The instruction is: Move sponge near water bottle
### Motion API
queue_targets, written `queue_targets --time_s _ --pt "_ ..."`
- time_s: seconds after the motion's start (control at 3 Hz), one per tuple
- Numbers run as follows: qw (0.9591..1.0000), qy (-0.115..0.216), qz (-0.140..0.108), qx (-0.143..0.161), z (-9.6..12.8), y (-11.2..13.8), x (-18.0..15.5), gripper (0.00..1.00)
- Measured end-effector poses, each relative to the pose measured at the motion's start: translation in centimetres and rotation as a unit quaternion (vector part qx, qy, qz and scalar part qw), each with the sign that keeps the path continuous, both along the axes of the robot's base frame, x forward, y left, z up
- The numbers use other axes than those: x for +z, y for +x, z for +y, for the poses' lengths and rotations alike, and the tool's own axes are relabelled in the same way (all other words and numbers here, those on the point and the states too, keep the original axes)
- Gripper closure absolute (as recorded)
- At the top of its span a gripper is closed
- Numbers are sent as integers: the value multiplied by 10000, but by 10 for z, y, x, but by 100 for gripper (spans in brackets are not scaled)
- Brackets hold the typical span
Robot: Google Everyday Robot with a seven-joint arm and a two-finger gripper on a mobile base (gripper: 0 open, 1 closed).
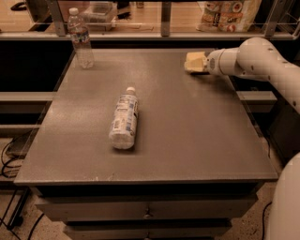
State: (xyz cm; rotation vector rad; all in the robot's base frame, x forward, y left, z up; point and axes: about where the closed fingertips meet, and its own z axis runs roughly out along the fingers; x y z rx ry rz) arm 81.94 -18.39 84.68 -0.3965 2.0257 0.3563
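The gripper (pixel 198 63) reached in from the right at the end of a white arm (pixel 255 58) and sat over the far right part of the grey table (pixel 197 140), close to the back edge. The sponge (pixel 191 61), a pale yellow block, lay right at the gripper's tip and touched it, with a dark shadow on the tabletop just under the two. Whether the gripper was clamped on the sponge or only pressed against it could not be told. The water bottle (pixel 80 40) stood upright at the far left corner of the table, white cap up, well apart from the sponge and across the whole width of the top from it. A fatter bottle (pixel 124 121) with a large white printed label lay on its side near the middle of the table, cap pointing toward the back, between the two but nearer the front. Behind the table ran a shelf carrying printed bags (pixel 229 10). Below the tabletop was a drawer front (pixel 147 211).
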Motion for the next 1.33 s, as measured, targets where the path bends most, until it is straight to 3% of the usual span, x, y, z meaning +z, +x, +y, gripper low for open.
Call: queue_targets --time_s 0.33,0.67,1.0,1.33 --pt "9995 -205 -147 174 13 1 17 63" --pt "9970 -316 -346 618 40 2 38 87" --pt "9913 -431 -564 1111 71 3 62 100" --pt "9844 -260 -566 1644 129 -8 54 100"
